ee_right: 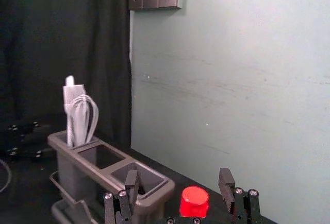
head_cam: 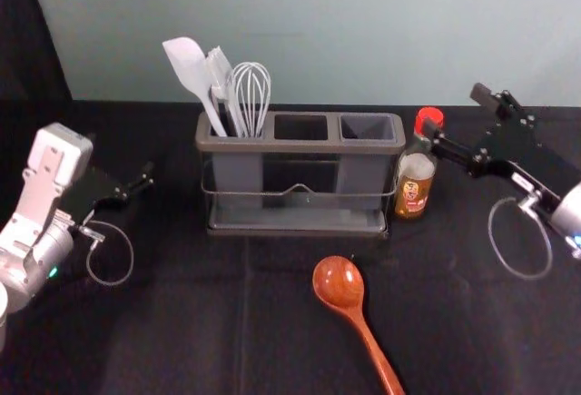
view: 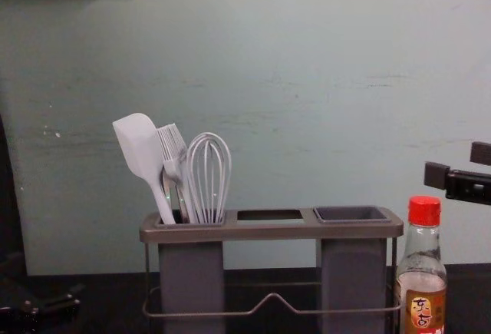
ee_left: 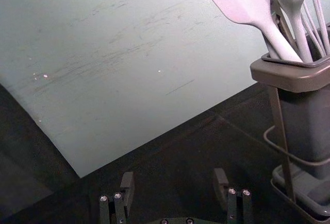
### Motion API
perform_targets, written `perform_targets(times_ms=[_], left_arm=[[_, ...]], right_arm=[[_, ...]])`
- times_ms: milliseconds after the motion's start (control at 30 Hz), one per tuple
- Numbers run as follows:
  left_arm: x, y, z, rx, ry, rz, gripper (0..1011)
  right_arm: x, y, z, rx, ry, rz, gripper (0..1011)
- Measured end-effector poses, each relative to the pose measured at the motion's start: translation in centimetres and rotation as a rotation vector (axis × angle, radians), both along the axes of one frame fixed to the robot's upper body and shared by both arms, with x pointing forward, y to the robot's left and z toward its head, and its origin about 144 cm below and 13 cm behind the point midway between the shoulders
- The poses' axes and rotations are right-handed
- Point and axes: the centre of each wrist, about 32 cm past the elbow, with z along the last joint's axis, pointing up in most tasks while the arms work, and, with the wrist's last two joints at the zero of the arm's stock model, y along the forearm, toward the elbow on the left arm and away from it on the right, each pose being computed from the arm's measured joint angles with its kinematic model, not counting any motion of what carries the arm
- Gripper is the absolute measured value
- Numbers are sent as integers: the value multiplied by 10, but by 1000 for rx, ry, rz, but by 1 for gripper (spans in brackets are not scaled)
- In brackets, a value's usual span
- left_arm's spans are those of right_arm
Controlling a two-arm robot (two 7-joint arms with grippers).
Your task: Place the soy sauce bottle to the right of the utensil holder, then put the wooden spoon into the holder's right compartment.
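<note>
Right tool (head_cam: 457,113) | wide open, empty | near glass bottle (head_cam: 415,177) | left tool (head_cam: 127,182) | likewise, left of boxy holder (head_cam: 300,147)

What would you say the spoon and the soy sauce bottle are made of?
The spoon looks like varnished wood: reddish-brown, with glossy highlights. The bottle seems smooth, clear glass, as its contents show through, though clear plastic is possible.

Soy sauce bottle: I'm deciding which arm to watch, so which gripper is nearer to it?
Right. The right gripper is open close by the soy sauce bottle, up near its red cap; the left gripper is off beyond the utensil holder's left side.
</note>
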Motion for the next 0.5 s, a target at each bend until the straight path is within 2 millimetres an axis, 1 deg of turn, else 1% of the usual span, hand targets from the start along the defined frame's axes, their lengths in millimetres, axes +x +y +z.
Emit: perform_targets(times_ms=[233,433,500], left_arm=[[0,0,0,0,0,0,1005],[0,0,0,0,0,0,1005],[0,0,0,0,0,0,1005]], right_arm=[[-27,0,-2,0,-14,19,1002],[-47,4,-11,3,-10,50,1002],[-58,6,-17,5,-3,69,1002]])
